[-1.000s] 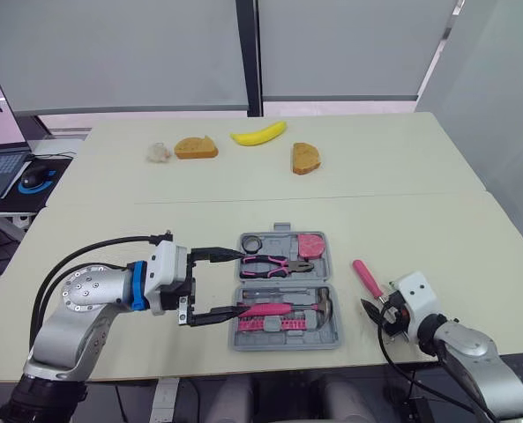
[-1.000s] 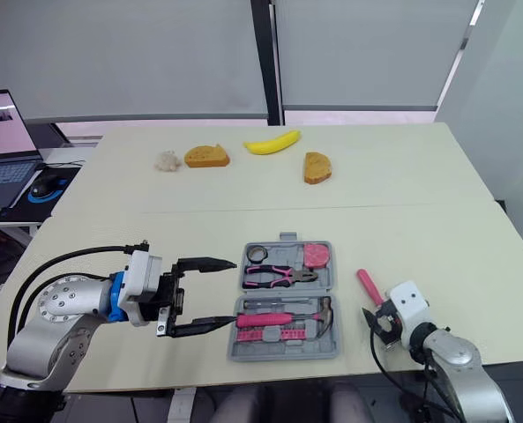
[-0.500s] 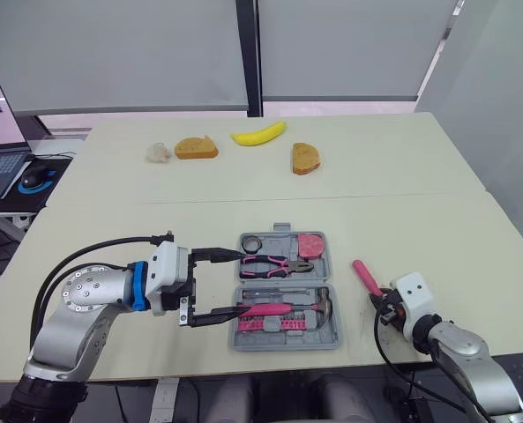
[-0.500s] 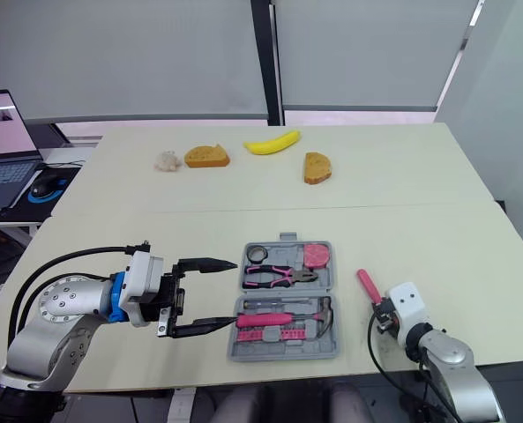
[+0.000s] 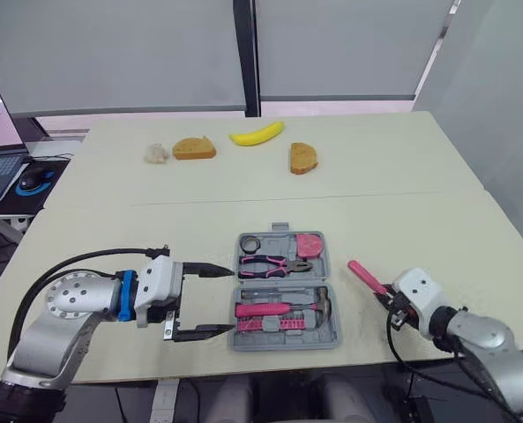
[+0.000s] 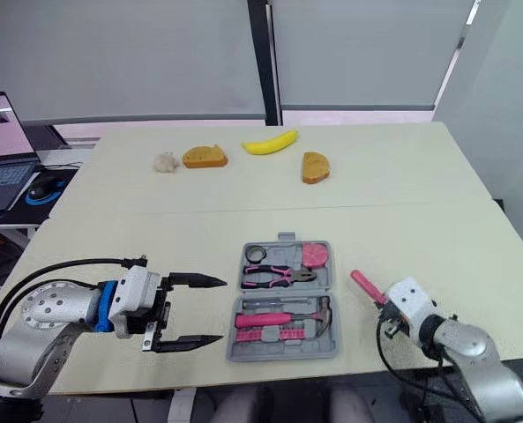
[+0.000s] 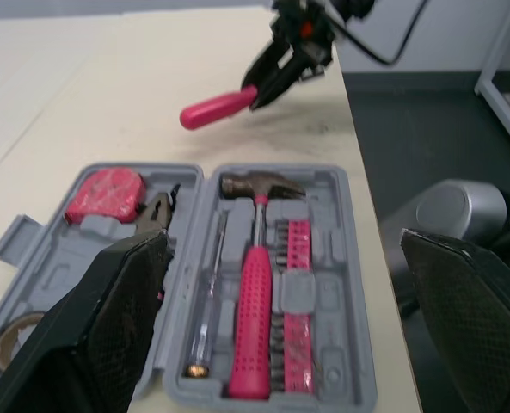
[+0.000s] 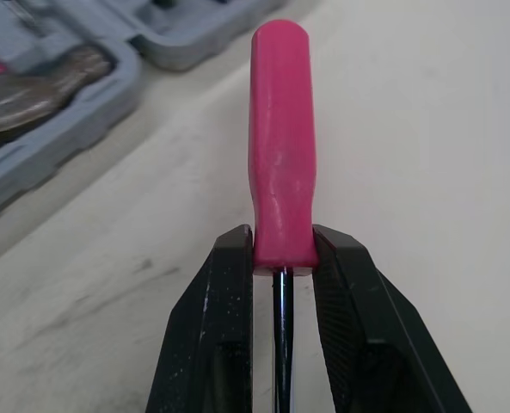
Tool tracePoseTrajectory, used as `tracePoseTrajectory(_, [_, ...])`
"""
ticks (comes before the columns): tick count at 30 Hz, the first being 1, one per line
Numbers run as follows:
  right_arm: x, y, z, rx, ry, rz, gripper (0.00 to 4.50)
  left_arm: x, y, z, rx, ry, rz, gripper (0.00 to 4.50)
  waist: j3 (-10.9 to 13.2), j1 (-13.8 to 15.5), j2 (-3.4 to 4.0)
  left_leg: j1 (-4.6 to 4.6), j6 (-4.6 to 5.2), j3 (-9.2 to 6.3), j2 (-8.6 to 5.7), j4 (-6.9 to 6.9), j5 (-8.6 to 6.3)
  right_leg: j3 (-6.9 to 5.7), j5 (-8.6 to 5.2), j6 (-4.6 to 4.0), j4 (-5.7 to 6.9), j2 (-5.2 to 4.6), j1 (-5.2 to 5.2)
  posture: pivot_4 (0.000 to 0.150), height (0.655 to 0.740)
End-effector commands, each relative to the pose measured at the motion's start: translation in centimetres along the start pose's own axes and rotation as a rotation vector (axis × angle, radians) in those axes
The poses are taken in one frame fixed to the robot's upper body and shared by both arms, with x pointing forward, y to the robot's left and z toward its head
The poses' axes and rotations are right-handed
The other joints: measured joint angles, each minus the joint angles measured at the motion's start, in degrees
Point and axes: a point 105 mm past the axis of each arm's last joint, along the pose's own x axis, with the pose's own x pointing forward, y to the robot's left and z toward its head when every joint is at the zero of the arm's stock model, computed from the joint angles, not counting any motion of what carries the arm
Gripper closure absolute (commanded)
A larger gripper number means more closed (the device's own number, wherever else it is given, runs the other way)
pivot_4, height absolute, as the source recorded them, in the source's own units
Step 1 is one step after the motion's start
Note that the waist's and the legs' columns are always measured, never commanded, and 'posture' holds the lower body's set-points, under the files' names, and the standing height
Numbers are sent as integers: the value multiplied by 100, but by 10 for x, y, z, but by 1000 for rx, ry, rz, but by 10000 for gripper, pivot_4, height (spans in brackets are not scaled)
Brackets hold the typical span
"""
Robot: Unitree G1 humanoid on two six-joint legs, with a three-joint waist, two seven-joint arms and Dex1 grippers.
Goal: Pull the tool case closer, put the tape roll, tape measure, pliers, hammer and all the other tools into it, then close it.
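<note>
Case (image 5: 283,291) lies open with hammer (image 5: 274,308) and pliers (image 5: 274,263) inside. Left gripper (image 6: 222,309) stands wide open and empty just left of it; right gripper (image 8: 282,245) pinches a pink screwdriver (image 8: 280,172) to the right of it.

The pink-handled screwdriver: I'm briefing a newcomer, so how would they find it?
On the long cream table, look near the front edge at the open grey tool case. Just to its right, outside it, the screwdriver is pinched in the right gripper. Unlike the pink hammer and pliers, it is not in the case.
</note>
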Motion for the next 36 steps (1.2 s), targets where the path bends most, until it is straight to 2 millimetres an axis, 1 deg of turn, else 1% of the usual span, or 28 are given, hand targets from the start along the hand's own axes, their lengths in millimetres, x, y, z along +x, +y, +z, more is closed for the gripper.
tracePoseTrajectory(1, [-9,32,25,-120,3,233,38044,-7,-3,4,53,22,-17,0,0,12,0,-2,0,-2,1,0,0,-1,0,0,-1,1,-1,1500,7400])
tracePoseTrajectory(4, [-14,50,31,-247,53,375,38044,-11,-11,3,58,27,-56,0,0,28,-4,-8,0,-2,-2,1,0,-1,0,0,-6,-2,-2,1500,7400])
tracePoseTrajectory(7, [-12,61,39,-278,61,452,38044,-20,-17,-6,48,57,-81,0,1,32,-7,-11,0,-2,-4,2,-1,-2,0,0,-10,-8,-2,1500,7400])
tracePoseTrajectory(11, [0,71,50,-307,44,498,38044,-34,-21,-20,42,91,-90,0,1,32,-6,-8,0,-3,-2,1,0,-5,0,0,-9,-7,-4,1500,7400])
tracePoseTrajectory(17, [20,82,59,-342,43,538,38043,-40,-32,-28,66,82,-118,0,0,24,-7,-13,0,0,-6,1,-1,-3,0,0,-10,-14,-9,1500,7400])
tracePoseTrajectory(23, [39,93,64,-368,39,569,38044,-35,-34,-28,81,51,-100,0,-1,32,-9,-14,0,-2,-6,2,0,-5,0,0,-8,-14,-11,1500,7400])
tracePoseTrajectory(36, [66,110,69,-369,45,611,38044,-24,-30,-24,93,24,-94,0,-2,3,-10,-11,0,-2,-6,1,0,-5,0,0,-3,-13,-13,1500,7400])
